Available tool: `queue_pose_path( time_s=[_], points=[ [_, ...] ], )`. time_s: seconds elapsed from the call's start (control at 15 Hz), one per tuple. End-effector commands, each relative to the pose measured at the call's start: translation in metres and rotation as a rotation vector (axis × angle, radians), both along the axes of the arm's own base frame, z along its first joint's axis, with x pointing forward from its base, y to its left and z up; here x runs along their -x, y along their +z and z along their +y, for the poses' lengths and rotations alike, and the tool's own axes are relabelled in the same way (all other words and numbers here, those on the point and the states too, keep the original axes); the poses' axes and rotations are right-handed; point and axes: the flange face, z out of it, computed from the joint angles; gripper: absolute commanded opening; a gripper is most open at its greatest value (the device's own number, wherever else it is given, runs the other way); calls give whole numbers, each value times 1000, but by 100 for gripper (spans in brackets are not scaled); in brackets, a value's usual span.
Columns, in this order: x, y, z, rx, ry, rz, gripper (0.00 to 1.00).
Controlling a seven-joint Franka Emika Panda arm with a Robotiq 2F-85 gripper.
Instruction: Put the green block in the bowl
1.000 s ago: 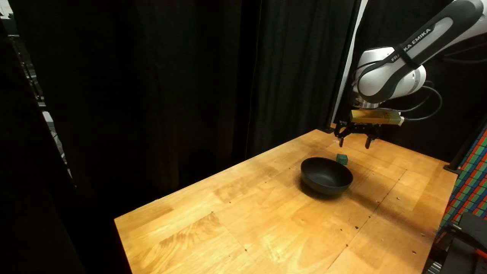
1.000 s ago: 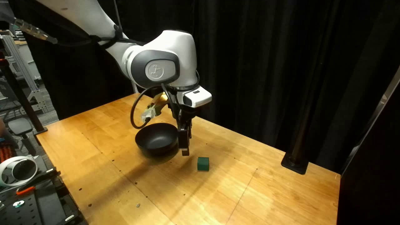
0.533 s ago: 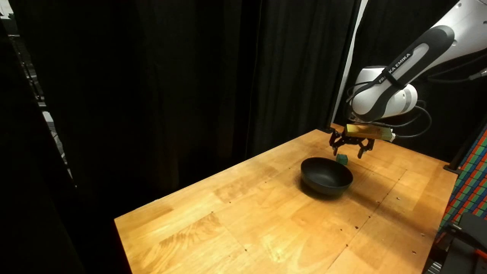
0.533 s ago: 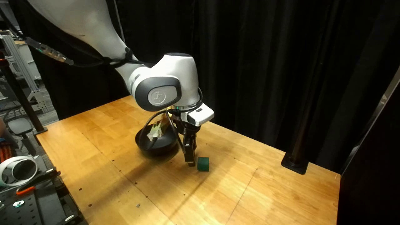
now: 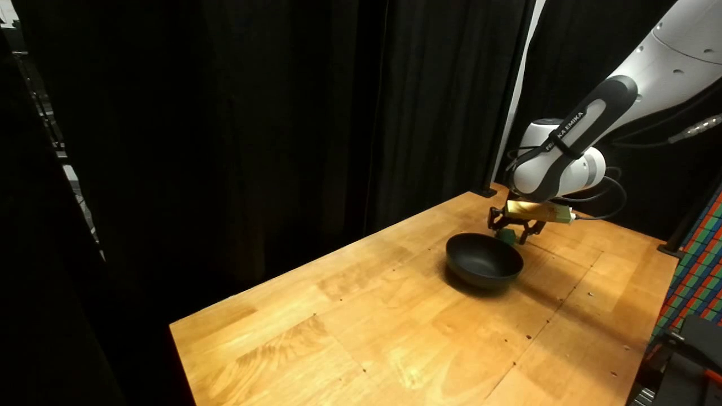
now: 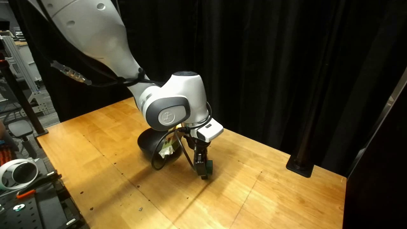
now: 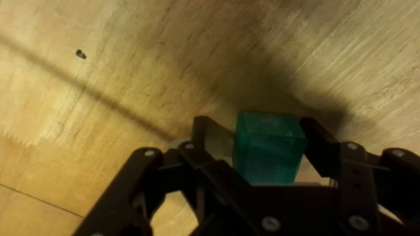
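Observation:
The green block (image 5: 507, 237) rests on the wooden table, just beyond the bowl in this exterior view. The black bowl (image 5: 486, 275) is empty; an exterior view shows it partly hidden behind the arm and cable (image 6: 148, 141). My gripper (image 5: 511, 238) is low over the table, its fingers on either side of the block. In the wrist view the gripper (image 7: 254, 122) is open, with the block (image 7: 269, 150) between its fingers. A gap shows at the left finger (image 7: 199, 132); the right finger (image 7: 320, 144) is close to the block, and I cannot tell whether it touches.
The wooden table (image 5: 395, 338) has black curtains (image 5: 225, 141) along its side. Black posts stand at table corners, one with a base plate (image 6: 300, 166). A dark cart with a white ring-shaped object (image 6: 18, 174) stands beside the table.
My arm and gripper have moved down and toward the block, from above it to around it. The fingers stay apart. The block and the bowl have not moved.

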Motion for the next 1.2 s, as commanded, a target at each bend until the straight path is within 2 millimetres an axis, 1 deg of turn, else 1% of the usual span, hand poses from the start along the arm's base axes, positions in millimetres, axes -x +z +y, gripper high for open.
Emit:
queue_pose_path(
  time_s=[0.0, 0.13, 0.2, 0.4, 0.53, 0.73, 0.87, 1.0, 1.13],
  points=[
    [-14, 4, -3, -9, -11, -12, 42],
    [-16, 14, -7, -12, -28, -17, 28],
    [-17, 21, -9, -9, -34, -21, 18],
    [-16, 43, -17, -4, -52, -12, 17],
    [-13, 68, -17, -14, -58, 3, 17],
    [-4, 102, -1, -110, -25, 68, 17],
    [-1, 119, 15, -158, -9, 61, 17],
    [2, 126, 37, -209, 16, 39, 17],
    [6, 126, 63, -259, 46, 40, 17]
  ],
)
